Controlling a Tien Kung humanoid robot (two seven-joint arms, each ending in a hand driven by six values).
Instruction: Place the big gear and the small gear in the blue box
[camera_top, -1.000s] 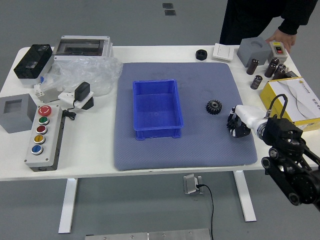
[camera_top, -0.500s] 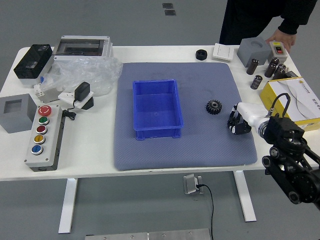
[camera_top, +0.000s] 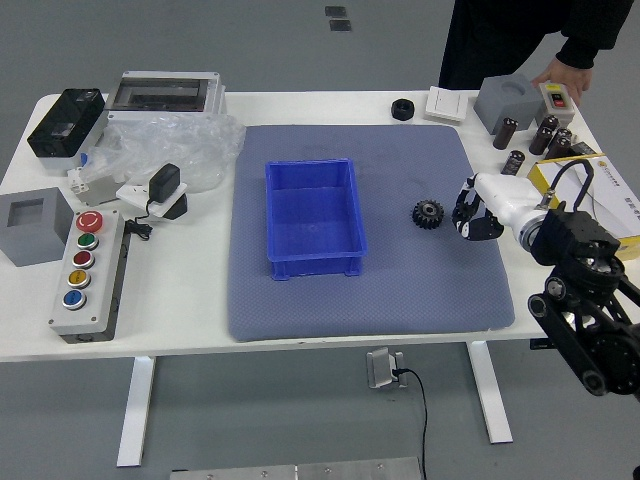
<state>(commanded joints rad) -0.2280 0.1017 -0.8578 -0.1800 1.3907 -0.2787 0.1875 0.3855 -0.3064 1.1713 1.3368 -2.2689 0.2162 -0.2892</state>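
The right robot hand is over the right side of the mat, just beside the gear; whether it is open, closed or gripping something, I cannot tell. The gear lies on the mat, between the blue box and that hand. At the desk's far right corner, a person's hand rests on the switch box.

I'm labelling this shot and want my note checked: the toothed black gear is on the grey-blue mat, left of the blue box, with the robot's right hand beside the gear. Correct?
One slip: the toothed black gear is right of the blue box, as the head view shows. It is on the grey-blue mat, with the right hand beside it.
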